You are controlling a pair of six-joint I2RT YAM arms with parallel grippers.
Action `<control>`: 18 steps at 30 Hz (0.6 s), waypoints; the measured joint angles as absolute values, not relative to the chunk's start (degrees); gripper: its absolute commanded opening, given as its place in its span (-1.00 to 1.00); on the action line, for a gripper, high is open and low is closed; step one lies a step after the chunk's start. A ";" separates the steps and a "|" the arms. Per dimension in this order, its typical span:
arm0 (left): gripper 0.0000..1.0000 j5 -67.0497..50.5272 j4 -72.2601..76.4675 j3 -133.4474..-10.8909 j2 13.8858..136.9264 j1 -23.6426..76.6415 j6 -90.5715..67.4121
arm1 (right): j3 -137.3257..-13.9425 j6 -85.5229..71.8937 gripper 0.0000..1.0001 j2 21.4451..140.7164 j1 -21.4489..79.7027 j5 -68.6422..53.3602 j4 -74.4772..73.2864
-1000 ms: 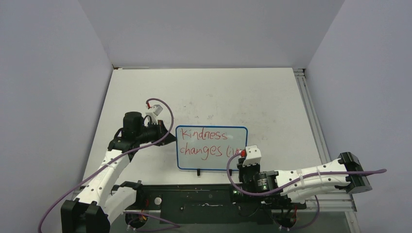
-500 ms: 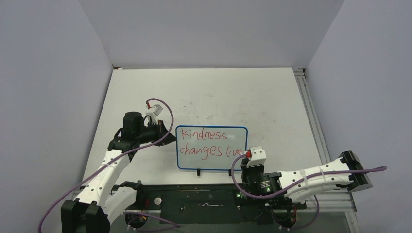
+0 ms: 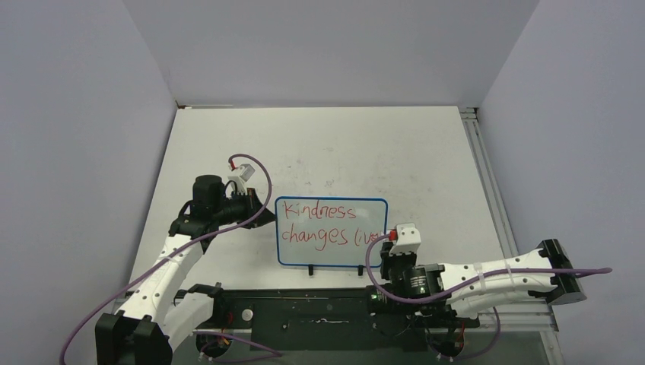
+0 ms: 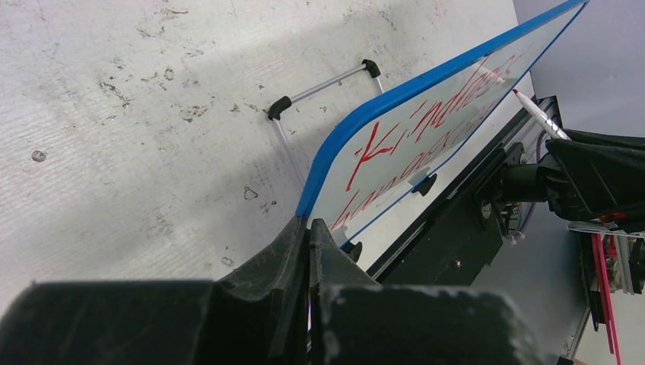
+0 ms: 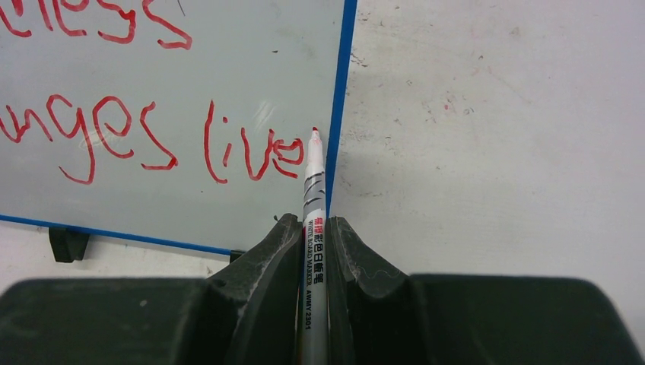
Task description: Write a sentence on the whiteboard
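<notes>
The whiteboard [image 3: 335, 255], blue-framed, stands tilted on the table and reads "Kindness changes live" in red. My left gripper [image 3: 266, 209] is shut on its left edge; in the left wrist view the jaws [image 4: 310, 228] pinch the blue frame [image 4: 395, 95]. My right gripper [image 3: 386, 255] sits at the board's lower right corner, shut on a white marker [image 5: 314, 190]. The marker's red tip rests just past the last "e", close to the right blue frame [image 5: 340, 114] of the whiteboard [image 5: 228, 76].
A black base rail [image 3: 319, 312] runs along the near edge under both arms. An aluminium rail [image 3: 487, 190] borders the table's right side. Two black clips [image 3: 310, 268] and a wire stand [image 4: 327, 82] support the board. Grey walls enclose the scuffed tabletop [image 3: 342, 144].
My right gripper has moved to the right along the second line with the marker, and the red word now reads "live". The left arm and the board have not moved.
</notes>
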State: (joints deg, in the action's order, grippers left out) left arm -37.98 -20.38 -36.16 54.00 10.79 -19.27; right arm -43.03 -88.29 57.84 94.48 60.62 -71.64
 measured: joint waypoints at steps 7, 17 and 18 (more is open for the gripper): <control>-1.00 -38.00 -20.38 -36.16 54.00 10.79 -19.29 | -43.00 -85.84 -0.89 57.84 92.97 60.45 -69.58; -1.00 -38.00 -20.38 -36.16 54.00 10.79 -19.29 | -42.92 -83.37 -0.89 57.84 91.83 59.51 -67.66; -1.00 -38.00 -20.38 -36.16 54.00 10.79 -19.29 | -42.87 -83.15 -0.89 57.84 91.83 59.44 -67.51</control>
State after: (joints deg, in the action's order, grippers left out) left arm -38.00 -20.38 -36.16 54.00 10.79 -19.29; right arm -42.87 -83.15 57.84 91.83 59.44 -67.51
